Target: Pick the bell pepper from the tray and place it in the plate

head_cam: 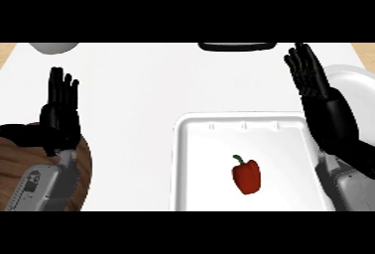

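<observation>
I see the red bell pepper with a short green stem point(247, 176) lying on its side inside the white rectangular tray point(192, 163), a bit right of the tray's middle and toward its near end, stem pointing to the far side. Nothing touches it

My right hand point(311, 79) is up at the right, past the tray's far right corner, fingers straight and together, holding nothing. Its black wrist and grey forearm run down along the tray's right rim and cover part of it

Behind that hand, at the right edge, I see part of a white round plate point(353, 82); most of it is hidden by the arm or cut off by the view edge

My left hand point(61, 104) sits at the left, well apart from the tray, fingers straight and pointing to the far side, holding nothing. Its forearm lies over a brown wooden round board point(86, 168) at the near left

Far side: a grey rounded object point(53, 47) at the left, cut by the edge, and a black flat object point(237, 46) near centre; can't tell what either is
</observation>
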You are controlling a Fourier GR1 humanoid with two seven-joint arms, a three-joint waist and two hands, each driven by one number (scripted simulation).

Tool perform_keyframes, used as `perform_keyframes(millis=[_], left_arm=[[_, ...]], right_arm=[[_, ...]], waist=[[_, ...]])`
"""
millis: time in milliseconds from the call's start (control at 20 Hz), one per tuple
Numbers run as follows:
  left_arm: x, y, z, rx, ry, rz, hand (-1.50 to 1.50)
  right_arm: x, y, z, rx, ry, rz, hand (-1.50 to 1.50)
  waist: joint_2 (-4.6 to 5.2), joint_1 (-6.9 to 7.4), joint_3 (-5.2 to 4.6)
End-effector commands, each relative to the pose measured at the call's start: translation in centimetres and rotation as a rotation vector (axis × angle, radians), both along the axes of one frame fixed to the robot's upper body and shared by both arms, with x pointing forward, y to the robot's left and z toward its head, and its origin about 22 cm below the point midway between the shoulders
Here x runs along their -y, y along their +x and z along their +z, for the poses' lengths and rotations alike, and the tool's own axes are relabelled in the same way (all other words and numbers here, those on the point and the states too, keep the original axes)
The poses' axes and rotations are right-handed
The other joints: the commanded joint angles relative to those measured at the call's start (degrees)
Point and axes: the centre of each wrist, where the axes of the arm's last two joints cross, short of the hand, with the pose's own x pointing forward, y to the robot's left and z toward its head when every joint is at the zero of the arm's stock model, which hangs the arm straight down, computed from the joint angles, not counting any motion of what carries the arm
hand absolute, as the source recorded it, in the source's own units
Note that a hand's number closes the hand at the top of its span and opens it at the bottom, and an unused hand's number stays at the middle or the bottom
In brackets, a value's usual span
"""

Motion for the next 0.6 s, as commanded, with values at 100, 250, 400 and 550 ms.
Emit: perform_keyframes(millis=[100, 250, 400, 550], left_arm=[[0.2, -1.7, -4.1, -0.243, 0.11, -0.07, 0.0], [-0.7, -3.5, -6.5, -0.439, 0.215, -0.119, 0.0], [-0.9, -4.0, -7.5, -0.481, 0.137, -0.102, 0.0], [-0.4, -5.2, -7.3, -0.527, 0.175, -0.169, 0.0]], right_arm=[[-1.3, -0.7, -1.6, -0.233, 0.018, 0.248, 1.5], [-4.6, -2.2, -3.2, -0.408, 0.002, 0.49, 1.5], [2.1, -0.5, 4.5, 0.113, -0.776, 0.09, 1.5], [0.2, -3.8, -5.6, -0.038, -0.53, 0.048, 1.5]], waist=[[-2.06, 1.29, -0.74], [-1.93, 1.89, -0.66], [-3.66, -1.09, -1.51], [-2.42, 0.92, -0.64]])
